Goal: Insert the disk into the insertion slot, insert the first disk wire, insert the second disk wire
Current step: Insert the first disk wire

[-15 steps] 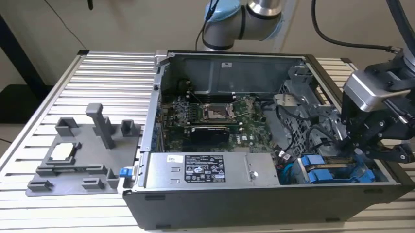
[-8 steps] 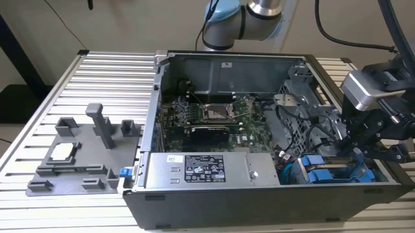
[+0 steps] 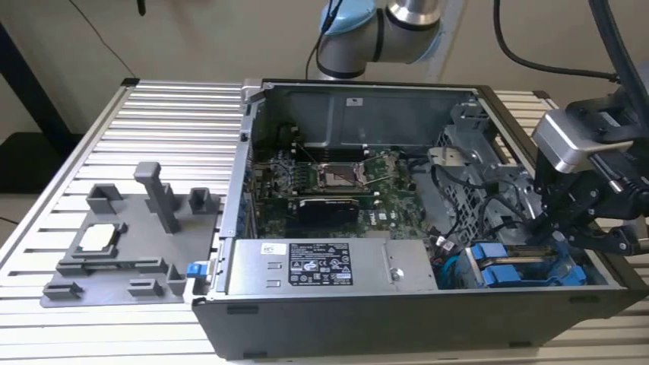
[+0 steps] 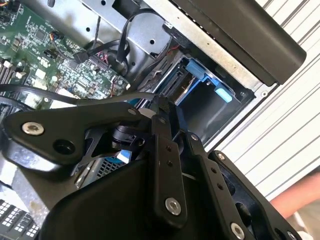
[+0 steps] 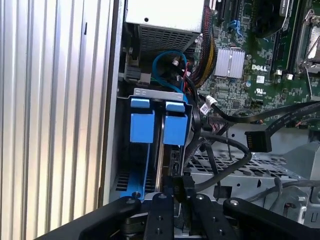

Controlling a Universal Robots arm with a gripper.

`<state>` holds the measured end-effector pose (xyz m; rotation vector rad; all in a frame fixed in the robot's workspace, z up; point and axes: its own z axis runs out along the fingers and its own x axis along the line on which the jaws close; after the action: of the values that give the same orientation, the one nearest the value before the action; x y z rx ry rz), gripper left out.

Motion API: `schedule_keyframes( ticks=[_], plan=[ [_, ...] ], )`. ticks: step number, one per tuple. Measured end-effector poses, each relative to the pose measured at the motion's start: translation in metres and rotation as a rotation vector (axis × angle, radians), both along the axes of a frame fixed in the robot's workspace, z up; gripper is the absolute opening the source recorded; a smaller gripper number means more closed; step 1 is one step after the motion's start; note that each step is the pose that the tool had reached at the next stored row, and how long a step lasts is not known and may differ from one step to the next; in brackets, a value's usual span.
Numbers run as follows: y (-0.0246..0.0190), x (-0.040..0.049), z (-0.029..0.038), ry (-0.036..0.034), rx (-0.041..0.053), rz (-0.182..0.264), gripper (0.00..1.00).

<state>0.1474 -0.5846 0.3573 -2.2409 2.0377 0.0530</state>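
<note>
An open computer case (image 3: 335, 334) is seen lying on a slatted aluminium table (image 3: 172, 114), with the motherboard (image 3: 335, 179) and a silver power supply (image 3: 324, 266) exposed inside. At the corner of the case towards the exterior view's right, a drive bay (image 5: 160, 93) is fitted with 2 blue-fronted carriers set side by side. The disk (image 5: 175, 129) is taken to be the one on the motherboard side, already seated in its slot. The other blue carrier (image 5: 142, 126) lies just beside it, nearer the case wall.

The gripper (image 5: 182, 189) is held low over the open end of that bay. Its fingers (image 5: 161, 200) are seen closed around a black wire connector (image 5: 182, 181), which is lined up with the rear edge of the disk and very near it. Whether the connector is touching the disk cannot be told. A black cable (image 5: 220, 172) is seen running from the connector across the perforated metal cage (image 5: 240, 165). A blue cable (image 5: 165, 62) is looped between the bay and the power supply.

On the table towards the exterior view's left, close beside the case, a grey fixture tray (image 3: 121, 255) is laid.
</note>
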Motion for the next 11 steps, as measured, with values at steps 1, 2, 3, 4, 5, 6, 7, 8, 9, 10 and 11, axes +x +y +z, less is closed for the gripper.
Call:
schedule_keyframes(
  ticks=[1, 2, 3, 4, 5, 6, 7, 8, 9, 10, 11],
  plan=[
    [0.0, 0.0, 0.0, 0.0, 0.0, 0.0, 0.19],
    [0.0, 0.0, 0.0, 0.0, 0.0, 0.0, 0.19],
    [0.0, 0.0, 0.0, 0.0, 0.0, 0.0, 0.19],
    [0.0, 0.0, 0.0, 0.0, 0.0, 0.0, 0.19],
    [0.0, 0.0, 0.0, -0.0001, 0.0, 0.0, 0.19],
    [0.0, 0.0, -0.0001, -0.0009, 0.0001, -0.001, 0.19],
    [0.0, -0.0001, -0.0002, -0.0043, 0.0011, -0.001, 0.19],
    [0.0, -0.0001, -0.0004, -0.0107, 0.003, -0.002, 0.19],
    [0.0, 0.0, -0.0008, -0.0166, 0.0048, -0.003, 0.19],
    [0.0, 0.0, -0.0014, -0.0198, 0.0065, -0.005, 0.19],
    [0.0, 0.0001, -0.0022, -0.0204, 0.009, -0.009, 0.19]
  ],
)
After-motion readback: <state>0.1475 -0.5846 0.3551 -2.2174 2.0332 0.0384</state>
